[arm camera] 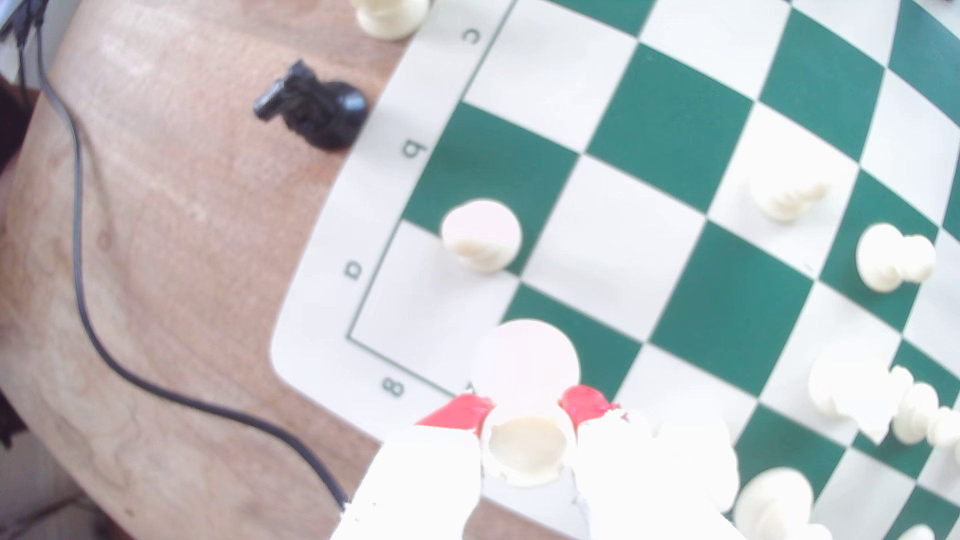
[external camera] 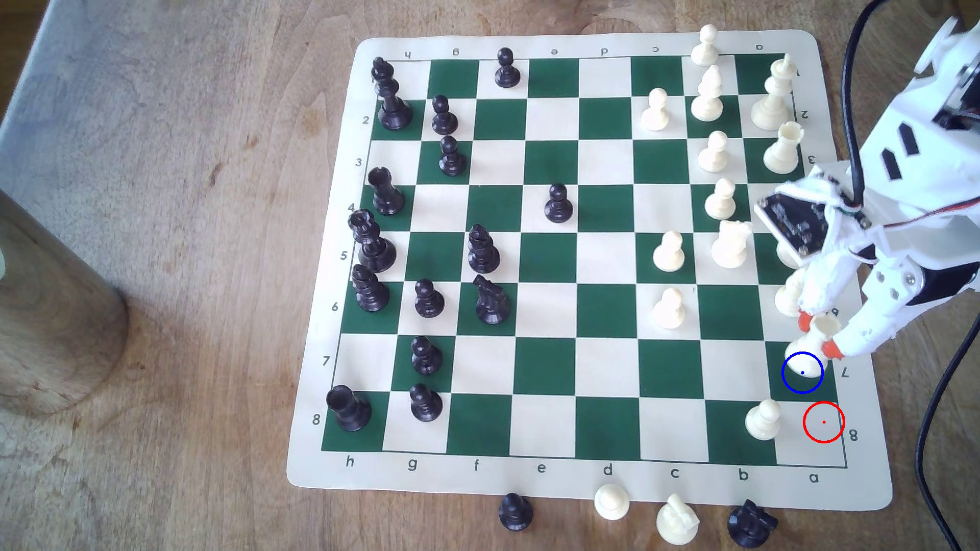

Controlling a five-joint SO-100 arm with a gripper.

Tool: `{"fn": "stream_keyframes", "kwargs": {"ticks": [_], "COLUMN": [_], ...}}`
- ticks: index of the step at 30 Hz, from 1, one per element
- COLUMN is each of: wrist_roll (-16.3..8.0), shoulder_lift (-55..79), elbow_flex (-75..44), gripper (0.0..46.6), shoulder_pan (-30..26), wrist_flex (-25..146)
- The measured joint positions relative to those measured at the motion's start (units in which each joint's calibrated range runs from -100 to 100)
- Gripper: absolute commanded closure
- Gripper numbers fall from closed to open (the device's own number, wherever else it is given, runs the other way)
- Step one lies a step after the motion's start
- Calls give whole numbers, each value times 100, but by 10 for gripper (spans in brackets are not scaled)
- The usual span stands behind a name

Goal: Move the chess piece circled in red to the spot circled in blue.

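The cream-white rook [external camera: 818,335] is tilted between the red-tipped fingers of my gripper [external camera: 817,335], which is shut on it just under its notched top. Its round base hangs over the upper part of the blue-ringed dark green square [external camera: 806,383] at the exterior view's right edge of the board; whether it touches the board I cannot tell. The red-ringed cream corner square [external camera: 823,422] is bare. The wrist view looks down into the rook's cupped top [arm camera: 527,446], with a red fingertip [arm camera: 462,410] on either side of it.
A white pawn [external camera: 763,418] stands on the square beside the red ring. More white pieces [external camera: 787,299] crowd just behind the gripper. A black cable [external camera: 933,424] runs off the board's right in the exterior view. Captured pieces, including a black knight [external camera: 750,524], lie along the near border.
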Motion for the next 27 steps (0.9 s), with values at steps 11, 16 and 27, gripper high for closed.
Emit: {"fn": "stream_keyframes", "kwargs": {"ticks": [11,16,27], "wrist_roll": [161,190,210], "shoulder_lift": [486,863,1399], "elbow_flex": [316,316,316], "gripper": [464,464,461], "shoulder_pan": [125,37,15], "wrist_flex": [-446,-510,-829]}}
